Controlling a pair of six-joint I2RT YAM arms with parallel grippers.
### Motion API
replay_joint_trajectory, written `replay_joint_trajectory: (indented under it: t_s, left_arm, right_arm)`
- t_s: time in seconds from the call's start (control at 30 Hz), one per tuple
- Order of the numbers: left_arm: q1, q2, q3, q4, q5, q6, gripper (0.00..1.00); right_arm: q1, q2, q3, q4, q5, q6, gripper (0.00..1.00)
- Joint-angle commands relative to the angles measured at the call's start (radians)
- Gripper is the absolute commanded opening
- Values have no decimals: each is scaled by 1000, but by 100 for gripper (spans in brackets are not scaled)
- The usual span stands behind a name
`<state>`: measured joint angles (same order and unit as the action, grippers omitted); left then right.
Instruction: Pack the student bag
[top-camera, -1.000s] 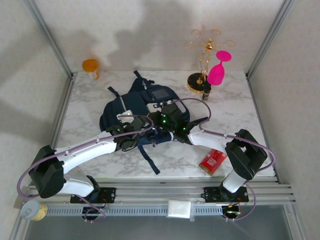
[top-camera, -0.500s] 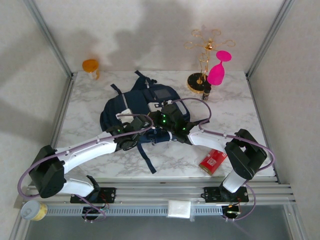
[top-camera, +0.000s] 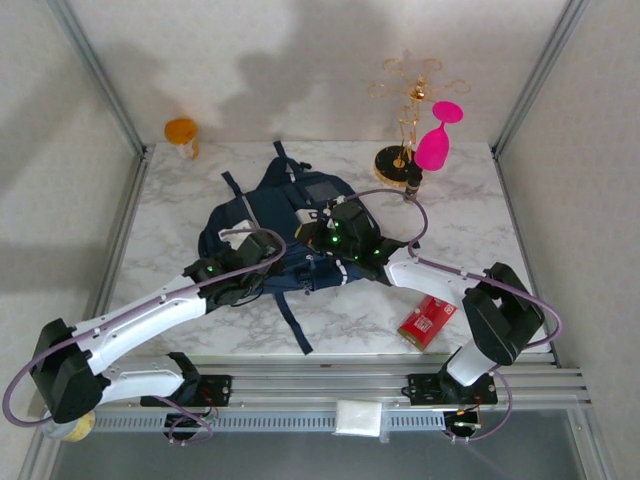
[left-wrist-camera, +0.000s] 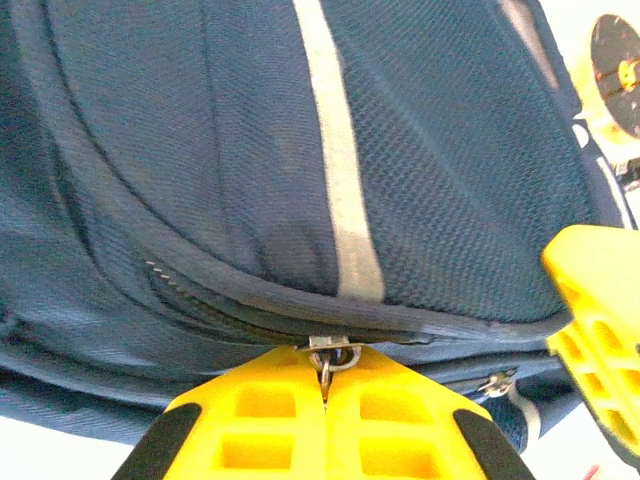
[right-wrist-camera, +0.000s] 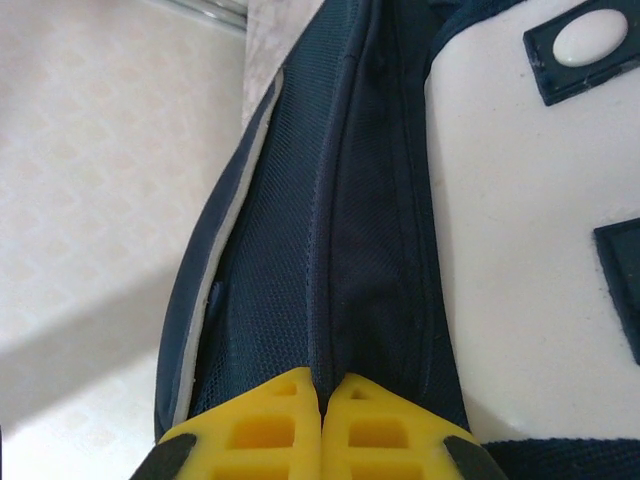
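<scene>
The student bag is a navy-blue backpack with white trim, lying mid-table with one strap trailing toward me. My left gripper is at its near edge. In the left wrist view it is shut on the bag's metal zipper pull, below a closed zip line on the mesh fabric. My right gripper sits over the bag's middle. In the right wrist view it is shut on a raised fold of the navy fabric, beside a white patch.
A red box lies near the front right. A gold stand, a pink goblet and a small dark bottle stand at the back right. An orange cup is at the back left. The right gripper's yellow finger shows beside the left one.
My left gripper has closed on the zipper pull and its arm has swung leftward. The bag has hardly moved, with my right gripper still pinching it.
</scene>
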<state>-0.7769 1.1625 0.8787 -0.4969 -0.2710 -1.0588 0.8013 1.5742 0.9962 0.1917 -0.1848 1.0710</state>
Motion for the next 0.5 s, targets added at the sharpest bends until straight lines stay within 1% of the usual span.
replay_joint_trajectory:
  t_s: [0.0,0.1,0.13,0.17,0.2,0.27,0.33,0.4,0.47]
  left_arm:
    - [29,-41,16,-187,-20,-81,0]
    - [30,-66,-21,-69,64,-108,0]
    - [31,-70,-41,-12,107,-110,0]
    - [34,-69,-54,18,127,-106,0]
    - [37,-63,-52,9,121,-88,0]
    - [48,-23,-3,-131,57,-44,0]
    - [48,3,19,-214,36,17,0]
    - [48,3,1,-243,34,59,0]
    - [53,-12,-37,-264,33,91,0]
  right_arm:
    - [-12,-49,72,-52,-46,-109,0]
    - [6,-31,49,-26,-31,-110,0]
    - [11,-17,50,-13,-32,-122,0]
    - [12,2,61,-26,-27,-138,0]
    - [11,16,69,-41,-30,-159,0]
    - [-1,37,81,-64,-52,-215,0]
    - [-16,33,92,-116,-42,-252,0]
    - [-39,10,93,-143,-39,-273,0]
    - [-73,-8,94,-157,-67,-296,0]
